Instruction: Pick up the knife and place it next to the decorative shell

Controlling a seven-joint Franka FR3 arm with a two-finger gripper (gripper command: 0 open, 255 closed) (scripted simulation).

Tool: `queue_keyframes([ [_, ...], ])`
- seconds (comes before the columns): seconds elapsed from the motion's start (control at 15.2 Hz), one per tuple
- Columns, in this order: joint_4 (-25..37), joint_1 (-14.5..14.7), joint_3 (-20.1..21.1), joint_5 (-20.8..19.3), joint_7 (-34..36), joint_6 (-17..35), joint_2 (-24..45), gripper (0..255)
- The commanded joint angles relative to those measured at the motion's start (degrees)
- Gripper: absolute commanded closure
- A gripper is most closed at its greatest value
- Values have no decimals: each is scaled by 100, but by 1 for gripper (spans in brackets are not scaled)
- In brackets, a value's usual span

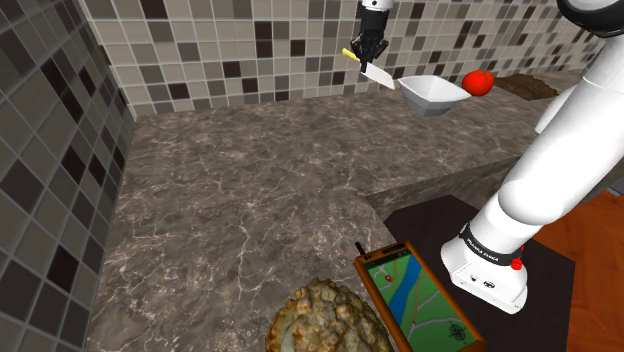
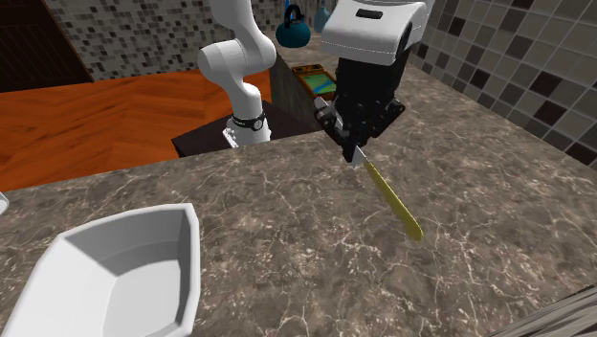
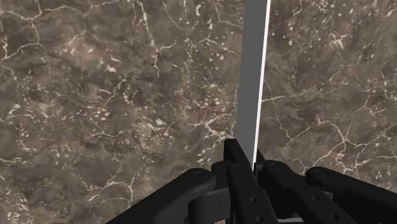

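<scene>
The gripper [image 1: 368,60] is closed on the knife [image 1: 380,78]: in the wrist view its 2 black fingers [image 3: 236,167] pinch the flat grey blade [image 3: 251,83] with no gap left, and the blade runs straight out from between them over the brown marbled counter [image 3: 95,95].

In the shoulder view the knife hangs high at 12 o'clock, seen against the tiled wall [image 1: 200,50] rather than lying on the counter [image 1: 250,200]. Its yellow handle sticks out at the gripper's 9 o'clock and the pale blade slants toward 4 o'clock. A white bowl [image 1: 432,93] sits just beside the blade tip at its 3 o'clock, with a red round thing [image 1: 478,82] at the bowl's 2 o'clock.

The shell [image 1: 325,320] – lumpy and tan – lies at that view's bottom edge, at 6 o'clock from the gripper and well apart from the knife. A flat device showing a map [image 1: 420,300] lies just beside it at 3 o'clock.

In the second exterior view the gripper [image 2: 354,146] points down at the counter [image 2: 287,249] and the yellow handle [image 2: 394,203] slopes away toward 5 o'clock. The bowl [image 2: 115,278] is at 8 o'clock from the gripper – a blue kettle [image 2: 294,29] stands far back at 11 o'clock.
</scene>
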Motion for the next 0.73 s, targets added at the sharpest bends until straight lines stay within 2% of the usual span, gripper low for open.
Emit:
queue_keyframes([
  [0.0, -174, 47, 41, -18, 92, -18, -192, 255],
  [0.66, -1996, 502, 615, 15, 1110, 161, -1840, 255],
])
